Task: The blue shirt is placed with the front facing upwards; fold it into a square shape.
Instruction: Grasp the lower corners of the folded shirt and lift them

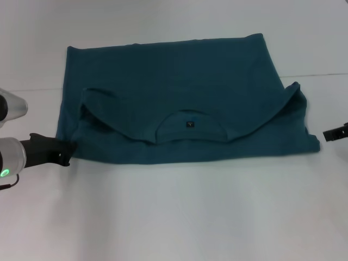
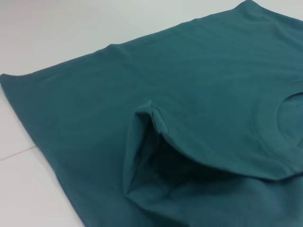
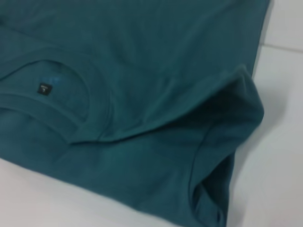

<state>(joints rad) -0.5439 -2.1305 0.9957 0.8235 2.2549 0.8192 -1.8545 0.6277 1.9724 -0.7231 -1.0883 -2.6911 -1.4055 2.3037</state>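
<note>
Teal-blue shirt (image 1: 179, 103) seen in head view, spread on white table (image 1: 174, 217), folded once across into wide rectangle; neck label (image 1: 189, 124) upward, lettering hidden. Further folds judged needed for square.
Left gripper (image 1: 66, 153) touching shirt's near left corner; right gripper (image 1: 328, 134) just beside right edge, cut off. Finger state cannot be told.
Left wrist view: sleeve pocket (image 2: 151, 156) gaping.
Right wrist view: collar (image 3: 97, 101), bunched sleeve (image 3: 227, 142).
</note>
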